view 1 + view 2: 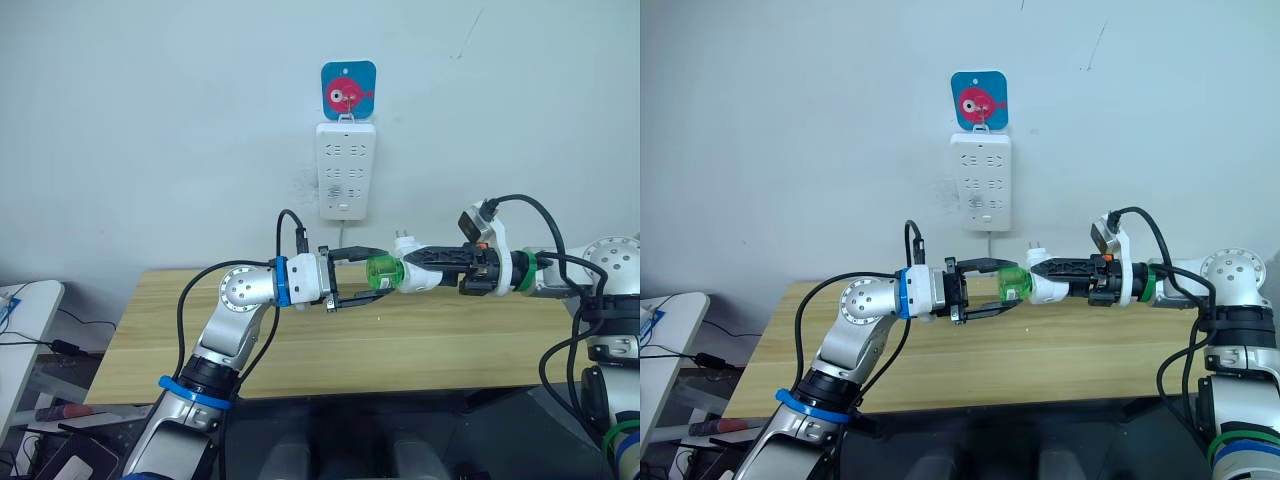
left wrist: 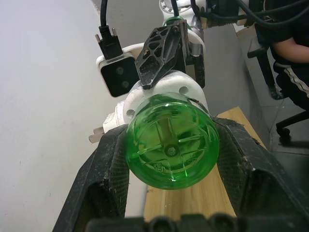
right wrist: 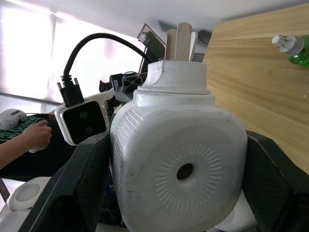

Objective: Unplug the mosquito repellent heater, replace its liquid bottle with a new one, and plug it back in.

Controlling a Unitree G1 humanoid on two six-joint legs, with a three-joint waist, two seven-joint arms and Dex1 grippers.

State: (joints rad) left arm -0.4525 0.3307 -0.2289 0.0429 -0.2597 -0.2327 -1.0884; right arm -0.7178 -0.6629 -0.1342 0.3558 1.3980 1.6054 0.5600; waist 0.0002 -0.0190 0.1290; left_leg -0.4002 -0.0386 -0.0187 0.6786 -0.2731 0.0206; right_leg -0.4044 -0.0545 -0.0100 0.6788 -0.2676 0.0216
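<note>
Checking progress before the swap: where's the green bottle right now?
In the eye views, the green bottle is mid-air above the wooden table, below the wall power strip, between the left hand and the heater in the right hand.

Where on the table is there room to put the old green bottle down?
Most of the wooden table is bare beneath both grippers. One spare green bottle lies on the wood. It is crowded in mid-air, where the left gripper meets the heater held by the right gripper.
</note>
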